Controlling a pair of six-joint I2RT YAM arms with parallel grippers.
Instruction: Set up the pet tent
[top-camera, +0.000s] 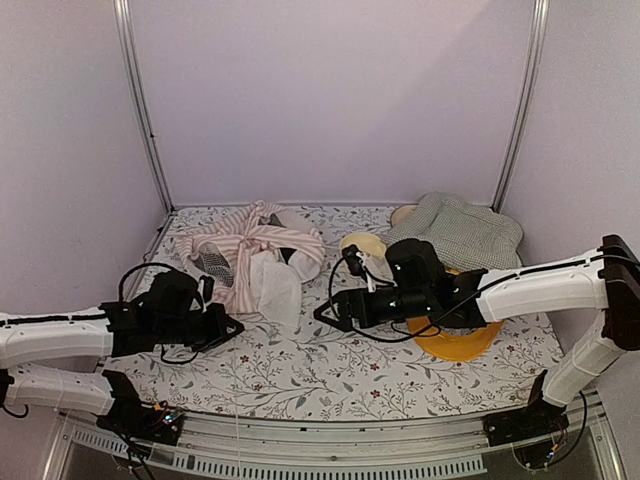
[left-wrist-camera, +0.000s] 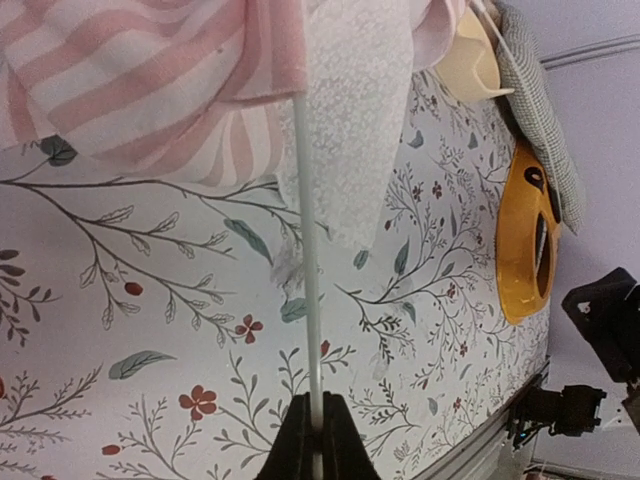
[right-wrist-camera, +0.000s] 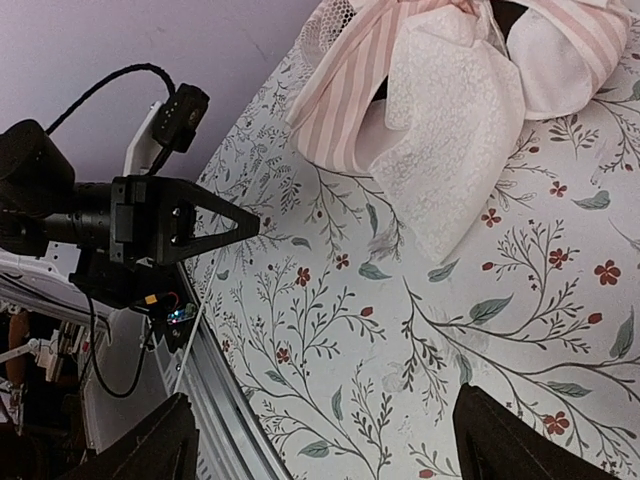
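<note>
The pet tent (top-camera: 255, 255) lies crumpled at the back left of the table, pink-and-white striped fabric with a white sheer flap (left-wrist-camera: 360, 120) spilling toward the front. A thin white pole (left-wrist-camera: 305, 250) runs out from under the fabric across the table. My left gripper (left-wrist-camera: 316, 425) is shut on this pole, near the front left (top-camera: 235, 325). My right gripper (right-wrist-camera: 320, 450) is open with nothing between its fingers, hovering over the bare floral cloth at mid-table (top-camera: 322, 312), to the right of the tent fabric (right-wrist-camera: 430, 90).
A green-and-white checked cushion (top-camera: 460, 230) lies at the back right. An orange dish (top-camera: 455, 340) sits under the right arm, and a cream bowl (top-camera: 362, 245) stands next to the tent. The table's metal front rail (right-wrist-camera: 225, 420) runs along its front edge, well in front of both grippers.
</note>
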